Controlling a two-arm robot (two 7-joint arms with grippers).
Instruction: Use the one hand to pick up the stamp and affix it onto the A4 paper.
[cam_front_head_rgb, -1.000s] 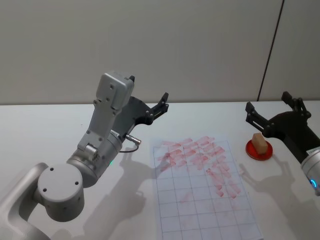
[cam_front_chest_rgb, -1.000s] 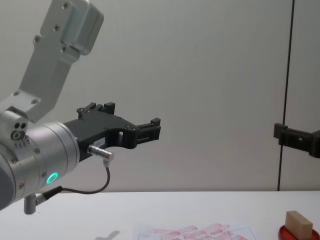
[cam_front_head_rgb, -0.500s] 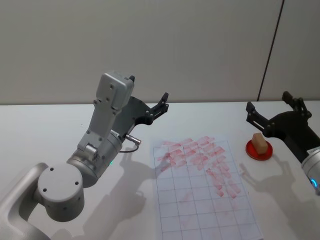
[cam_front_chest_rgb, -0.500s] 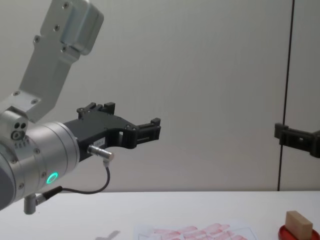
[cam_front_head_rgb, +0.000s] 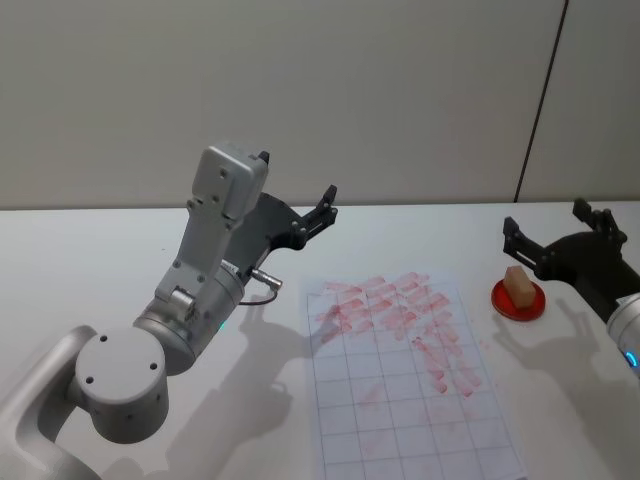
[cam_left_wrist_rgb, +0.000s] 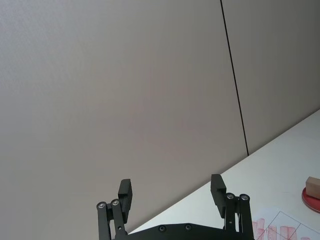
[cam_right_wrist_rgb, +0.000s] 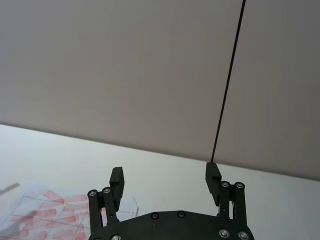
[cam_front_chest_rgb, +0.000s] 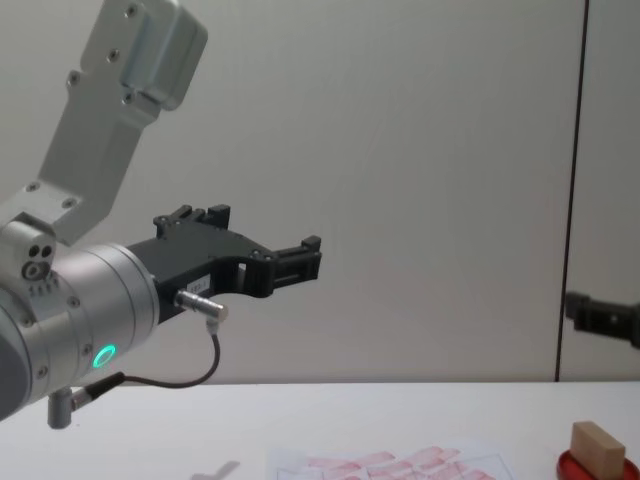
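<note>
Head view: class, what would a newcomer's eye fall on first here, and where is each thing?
The A4 paper at centre front, its far half crowded with pink-red prints, stands out first. Next comes the stamp on the red pad at the right, with the open right gripper raised near it. The bulky silver left arm looms at the left, its open left gripper held high.
</note>
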